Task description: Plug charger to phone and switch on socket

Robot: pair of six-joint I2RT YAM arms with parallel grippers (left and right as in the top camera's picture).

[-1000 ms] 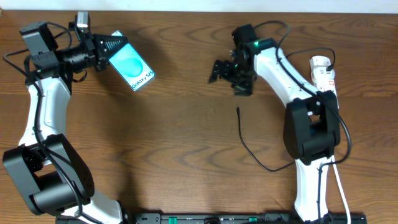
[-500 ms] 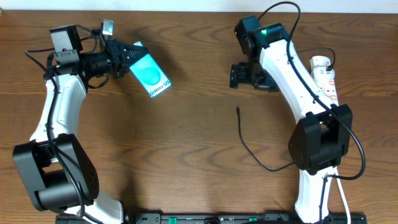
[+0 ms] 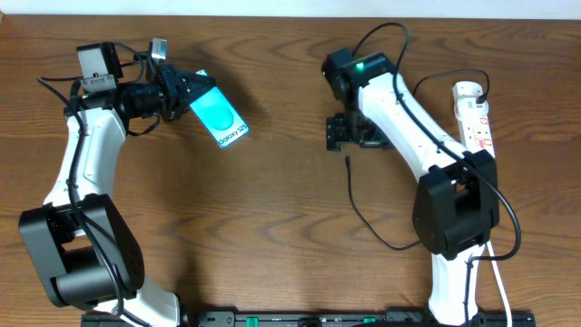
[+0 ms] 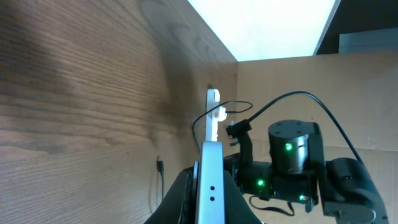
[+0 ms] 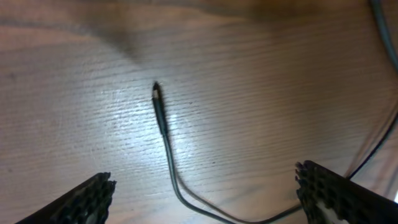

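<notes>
Left gripper [image 3: 191, 89] is seen clenched on the upper end of the phone [image 3: 221, 121], at the far left of the table [image 3: 272, 227]. The phone's cyan screen is turned up toward the overhead camera, and its free lower end is pointed diagonally toward the middle of the table. In the left wrist view the phone [image 4: 211, 183] is seen edge-on between the jaws.

The right gripper [image 3: 343, 133] is held released, its jaws spread wide with nothing between them, at the far middle-right of the table. It is positioned just beyond the plug tip of the charger [image 3: 348, 163]. In the right wrist view the charger [image 5: 160, 109] is shown lying flat on the wood below the open right gripper [image 5: 205, 177], untouched, its tip pointed away from the camera and its thin cable trailing back between the jaws.

The charger's cable is laid in a curve toward the right arm's base. The socket [image 3: 476, 113] is lying along the far right edge of the table, well apart from the phone.
</notes>
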